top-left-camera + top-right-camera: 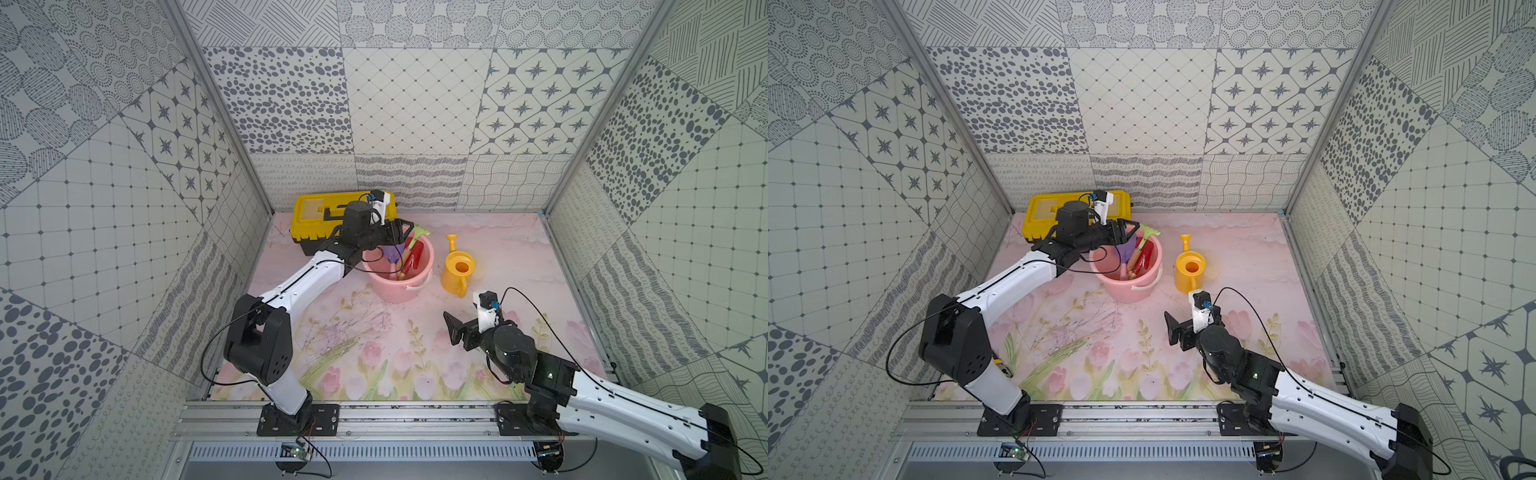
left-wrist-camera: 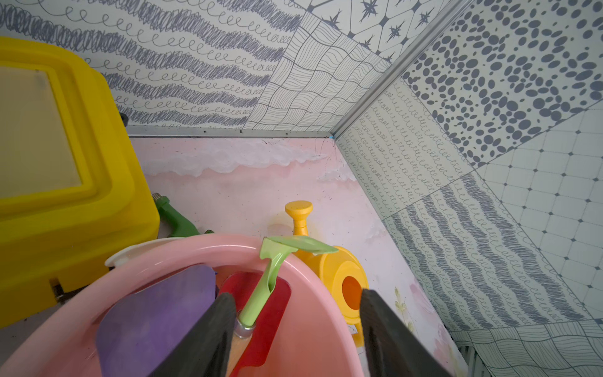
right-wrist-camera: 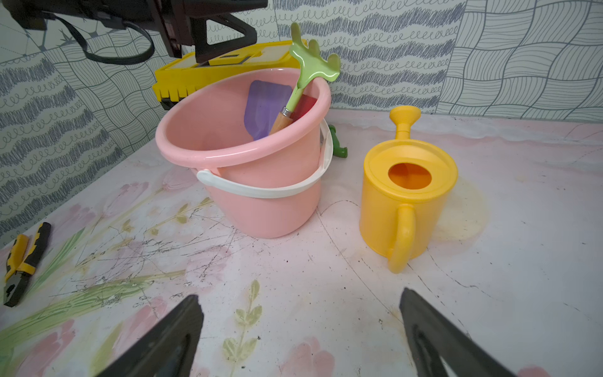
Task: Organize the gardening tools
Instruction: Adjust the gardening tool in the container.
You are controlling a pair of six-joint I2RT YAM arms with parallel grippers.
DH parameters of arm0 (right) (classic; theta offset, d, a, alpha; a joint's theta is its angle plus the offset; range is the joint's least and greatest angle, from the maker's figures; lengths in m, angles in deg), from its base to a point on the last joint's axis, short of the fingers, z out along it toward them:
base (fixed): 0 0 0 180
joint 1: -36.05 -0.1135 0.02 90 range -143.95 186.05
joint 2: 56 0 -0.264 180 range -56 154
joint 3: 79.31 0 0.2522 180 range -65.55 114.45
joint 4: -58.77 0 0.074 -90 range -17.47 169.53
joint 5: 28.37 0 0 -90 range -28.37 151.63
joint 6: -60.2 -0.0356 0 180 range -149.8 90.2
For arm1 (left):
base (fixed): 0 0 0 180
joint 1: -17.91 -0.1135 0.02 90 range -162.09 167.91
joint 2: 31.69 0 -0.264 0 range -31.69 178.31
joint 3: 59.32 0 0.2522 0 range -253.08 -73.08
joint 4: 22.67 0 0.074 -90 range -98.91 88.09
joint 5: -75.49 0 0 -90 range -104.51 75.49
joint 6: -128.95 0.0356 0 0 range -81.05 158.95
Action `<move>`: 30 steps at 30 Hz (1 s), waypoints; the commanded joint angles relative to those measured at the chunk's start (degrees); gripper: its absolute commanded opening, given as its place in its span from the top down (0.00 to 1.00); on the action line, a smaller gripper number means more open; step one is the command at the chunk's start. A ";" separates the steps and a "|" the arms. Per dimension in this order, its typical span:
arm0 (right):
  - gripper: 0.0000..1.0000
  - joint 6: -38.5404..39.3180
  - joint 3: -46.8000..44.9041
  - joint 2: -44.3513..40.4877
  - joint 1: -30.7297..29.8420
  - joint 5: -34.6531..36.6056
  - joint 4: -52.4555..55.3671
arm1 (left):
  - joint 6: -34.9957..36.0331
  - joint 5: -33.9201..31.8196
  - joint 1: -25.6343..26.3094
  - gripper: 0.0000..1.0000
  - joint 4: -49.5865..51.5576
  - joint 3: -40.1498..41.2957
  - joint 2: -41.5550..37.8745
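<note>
My left gripper (image 2: 294, 293) hangs open over the pink bucket (image 3: 261, 202), which holds the light green rake (image 3: 296, 94), purple spade (image 3: 262, 107) and red spade (image 2: 277, 313); my right gripper (image 3: 299, 293) hovers open above the table (image 3: 326, 261).

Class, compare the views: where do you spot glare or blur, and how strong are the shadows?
In both top views the light is even, shadows by the pink bucket faint; in the left wrist view a streak of glare runs along its rim; in the right wrist view the right gripper, close to the lens, looks soft.
</note>
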State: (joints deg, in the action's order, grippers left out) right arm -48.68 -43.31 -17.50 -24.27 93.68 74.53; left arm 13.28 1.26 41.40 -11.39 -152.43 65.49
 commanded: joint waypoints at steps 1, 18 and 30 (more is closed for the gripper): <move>0.03 -0.18 0.15 0.58 -0.07 0.45 -1.46 | 0.01 -9.60 2.56 0.30 8.38 -5.53 3.34; 0.03 -0.16 0.26 1.74 -0.15 0.39 -1.91 | -10.46 -27.30 6.51 0.43 29.12 -20.07 11.30; 0.03 -0.20 0.26 1.35 -0.15 0.28 -1.67 | -17.38 -21.50 6.08 0.53 28.41 -16.98 6.18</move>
State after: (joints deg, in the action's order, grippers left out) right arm -48.68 -43.31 -15.84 -24.27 93.66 74.49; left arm 2.30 -22.82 47.69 15.32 -169.96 73.27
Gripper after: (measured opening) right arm 0.971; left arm 0.469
